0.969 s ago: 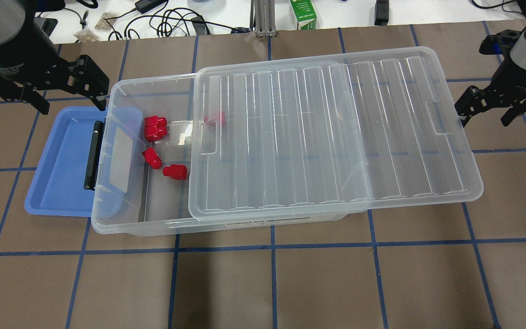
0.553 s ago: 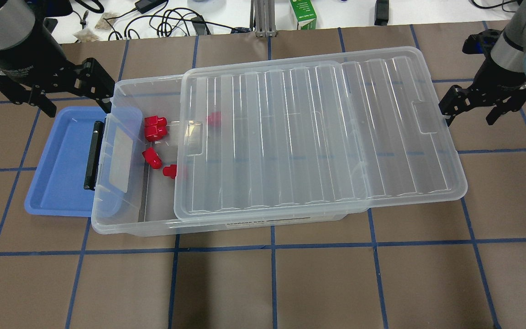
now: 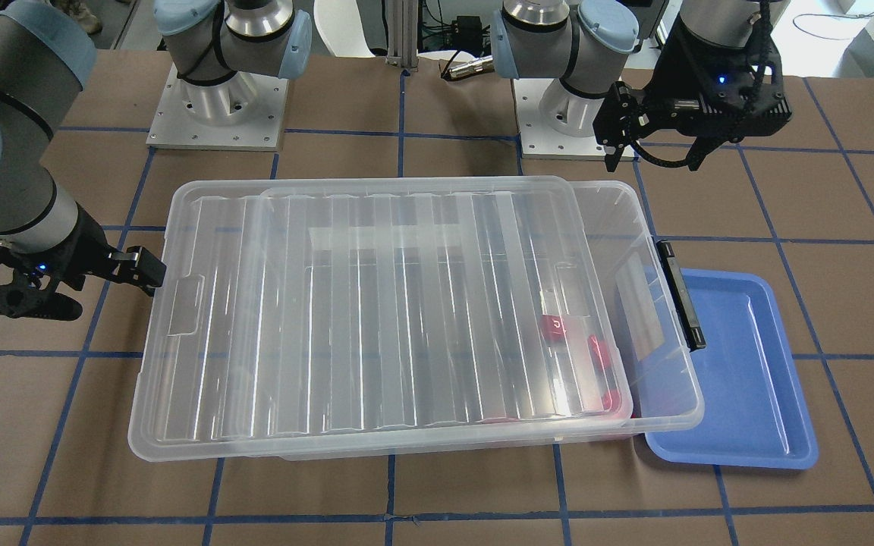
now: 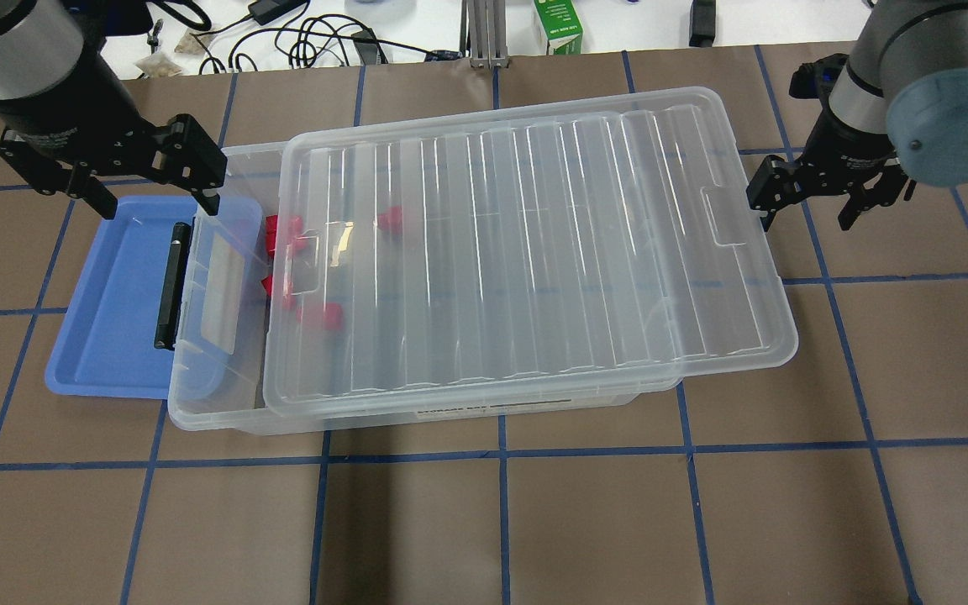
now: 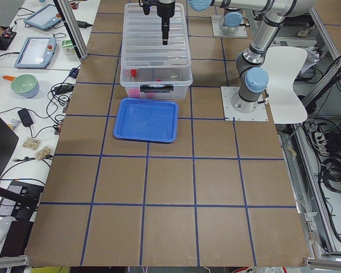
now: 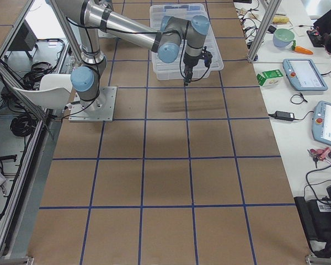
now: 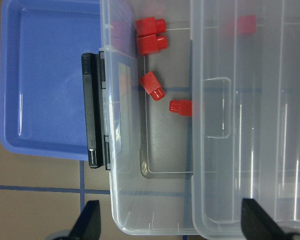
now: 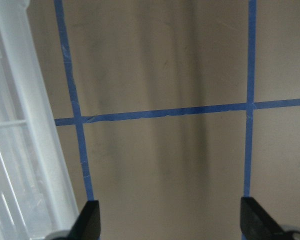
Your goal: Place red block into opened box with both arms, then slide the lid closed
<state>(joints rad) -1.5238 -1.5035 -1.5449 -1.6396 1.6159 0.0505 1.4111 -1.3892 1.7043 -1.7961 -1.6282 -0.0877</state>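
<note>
Several red blocks lie in the left end of the clear box: two by the far wall, one mid-floor, and one half under the lid edge. Another shows through the lid. The ribbed clear lid lies slightly skewed on the box, leaving a narrow gap at the left end and overhanging on the right. My right gripper is open, one finger against the lid's right short end. My left gripper hangs open above the box's far-left corner.
A blue tray lies partly under the box's left end, beside the black clip handle. A green carton and cables sit on the white bench beyond the table. Brown gridded tabletop lies in front of the box.
The lid has slid left over the box with my right gripper moving left behind it, and it now covers more of the blocks. My left gripper has shifted right toward the box corner.
</note>
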